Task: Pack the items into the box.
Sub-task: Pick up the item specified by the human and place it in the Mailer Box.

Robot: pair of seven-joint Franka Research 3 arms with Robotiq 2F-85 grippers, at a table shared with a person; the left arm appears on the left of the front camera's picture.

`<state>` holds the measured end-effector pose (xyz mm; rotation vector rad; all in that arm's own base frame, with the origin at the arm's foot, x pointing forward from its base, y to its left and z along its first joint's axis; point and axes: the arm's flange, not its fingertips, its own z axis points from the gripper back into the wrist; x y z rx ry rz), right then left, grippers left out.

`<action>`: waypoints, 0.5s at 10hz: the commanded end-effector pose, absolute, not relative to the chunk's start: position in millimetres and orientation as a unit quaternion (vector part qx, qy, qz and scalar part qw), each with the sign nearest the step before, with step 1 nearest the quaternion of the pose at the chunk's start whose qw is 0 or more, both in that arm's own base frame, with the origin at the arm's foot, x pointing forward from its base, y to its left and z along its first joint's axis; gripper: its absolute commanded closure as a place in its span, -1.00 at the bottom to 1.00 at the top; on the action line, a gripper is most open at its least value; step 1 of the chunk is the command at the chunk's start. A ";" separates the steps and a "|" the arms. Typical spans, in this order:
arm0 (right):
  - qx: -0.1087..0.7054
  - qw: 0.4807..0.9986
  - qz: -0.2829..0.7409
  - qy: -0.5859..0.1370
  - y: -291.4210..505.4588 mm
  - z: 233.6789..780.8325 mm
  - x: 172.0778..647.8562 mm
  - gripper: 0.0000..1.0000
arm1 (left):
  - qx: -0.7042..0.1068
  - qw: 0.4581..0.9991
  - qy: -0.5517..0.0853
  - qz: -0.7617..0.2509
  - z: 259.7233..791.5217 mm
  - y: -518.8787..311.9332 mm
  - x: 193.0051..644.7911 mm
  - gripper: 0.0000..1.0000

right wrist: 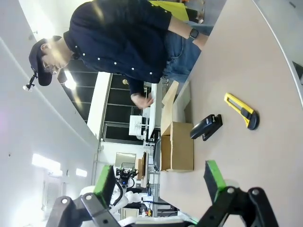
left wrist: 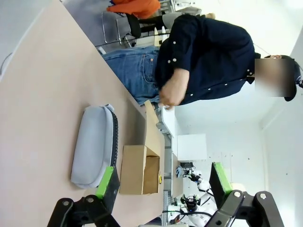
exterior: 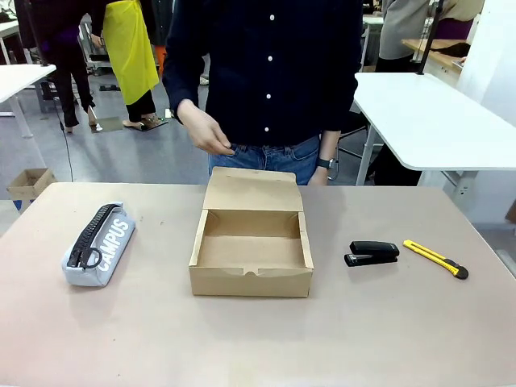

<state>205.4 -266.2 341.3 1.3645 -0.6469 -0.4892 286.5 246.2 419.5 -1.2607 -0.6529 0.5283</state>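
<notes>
The brown cardboard box (exterior: 251, 246) stands open mid-table, its flap lid tilted back toward the person. The grey "CAMPUS" zip pouch (exterior: 98, 243) lies to its left, the black stapler (exterior: 372, 252) to its right. In the left wrist view my left gripper (left wrist: 163, 182) is open, held above the table with the pouch (left wrist: 92, 145) and box (left wrist: 138, 169) beyond its fingers. In the right wrist view my right gripper (right wrist: 161, 179) is open too, with the box (right wrist: 176, 146) and stapler (right wrist: 206, 126) ahead. Nothing sits between either pair of fingers.
A yellow-and-black utility knife (exterior: 436, 259) lies right of the stapler. A person in a dark shirt (exterior: 266, 72) stands at the far edge behind the box, hands near the waist. A small tan carton (exterior: 28, 182) sits on the floor far left; a white table (exterior: 435, 121) stands back right.
</notes>
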 end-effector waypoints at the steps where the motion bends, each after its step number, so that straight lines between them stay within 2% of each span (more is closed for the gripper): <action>1: 0.608 0.702 -0.214 -0.304 -268.7 351.7 197.8 -1.00 | -0.577 0.720 -0.308 0.233 421.4 256.5 278.6 -1.00; 5: 0.608 0.702 -0.214 -0.304 -268.7 351.7 197.8 -1.00 | -0.577 0.720 -0.308 0.233 421.4 256.5 278.6 -1.00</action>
